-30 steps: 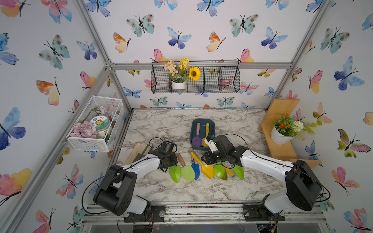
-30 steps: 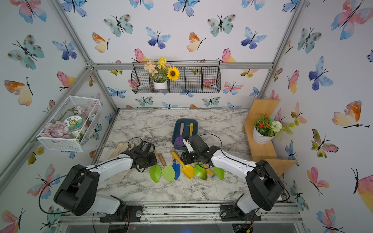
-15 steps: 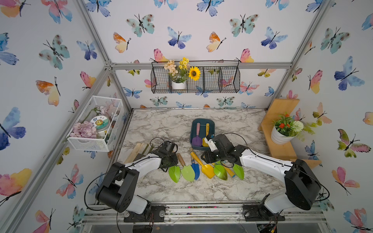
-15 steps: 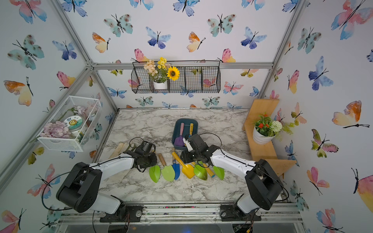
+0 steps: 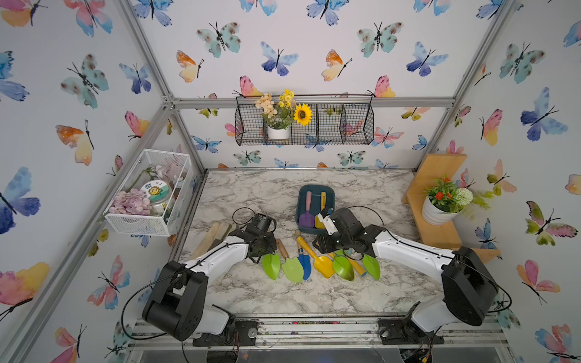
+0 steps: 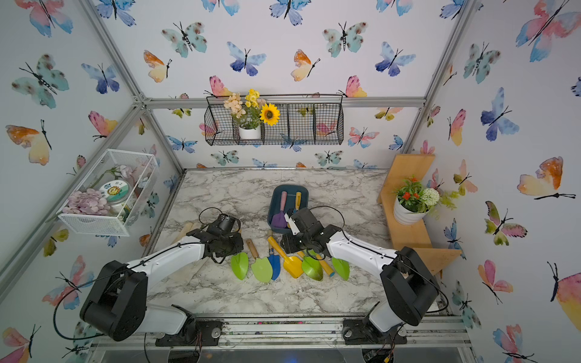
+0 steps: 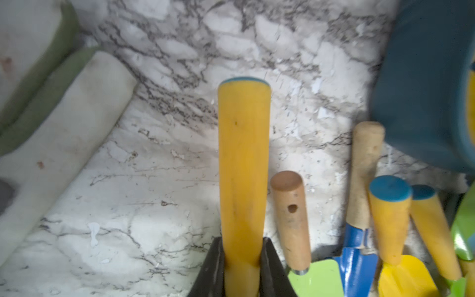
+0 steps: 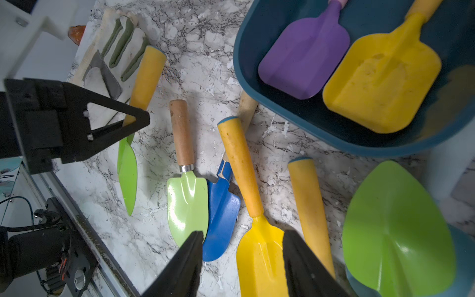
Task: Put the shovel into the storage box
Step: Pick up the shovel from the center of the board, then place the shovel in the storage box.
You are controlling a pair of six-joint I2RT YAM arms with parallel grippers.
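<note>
Left pincer (image 7: pixel 243 267) is clenched on the yellow handle of the green-bladed shovel (image 8: pixel 127 174), the one at the left end of the row near the tabletop's (image 5: pixel 251 195) front edge. I'd lift straight up first so it doesn't drag the wooden-handled trowel (image 8: pixel 182 133) just beside it. Then swing to the storage box (image 5: pixel 314 187), which sits mid-tabletop, back and right of that pincer. It already holds a purple shovel (image 8: pixel 303 56) and a yellow scoop (image 8: pixel 380 84), so go in lengthwise; room looks tight. Right pincer (image 8: pixel 243 232) hangs released and empty over the loose yellow shovel (image 8: pixel 257 262) near the box, so mind it.
</note>
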